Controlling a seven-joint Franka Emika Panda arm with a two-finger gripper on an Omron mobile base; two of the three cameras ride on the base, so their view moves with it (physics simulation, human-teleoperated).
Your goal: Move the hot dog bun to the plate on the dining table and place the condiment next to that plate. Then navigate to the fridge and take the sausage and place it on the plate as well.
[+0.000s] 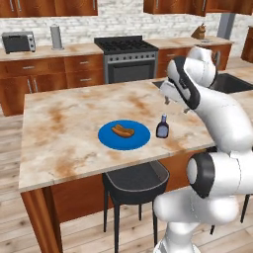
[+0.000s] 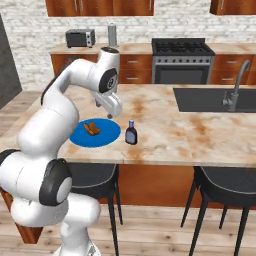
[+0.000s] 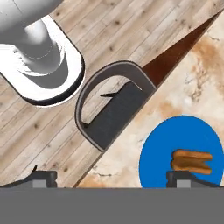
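Note:
The hot dog bun (image 1: 122, 131) (image 2: 92, 128) (image 3: 191, 160) lies on the blue plate (image 1: 106, 138) (image 2: 107, 137) (image 3: 162, 148) near the front edge of the dining table (image 1: 59, 133) (image 2: 175, 135) (image 3: 201, 74). Just right of the plate stands the condiment (image 1: 162, 127) (image 2: 131, 132), upright on the tabletop. My gripper (image 1: 177, 105) (image 2: 104, 110) (image 3: 113, 179) hangs open above the table, over the plate and bottle, holding nothing. The sausage lies in the bun. A tall dark grey surface (image 2: 7, 60) at the left edge may be the fridge; I cannot tell.
A dark stool (image 1: 136, 180) (image 2: 95, 177) (image 3: 111, 109) is tucked under the table's front edge, and another (image 2: 227, 185) stands to the right. A sink with a tap (image 2: 220, 97) is set in the table's right end. Stove (image 1: 126, 57) and toaster (image 1: 19, 42) line the back counter.

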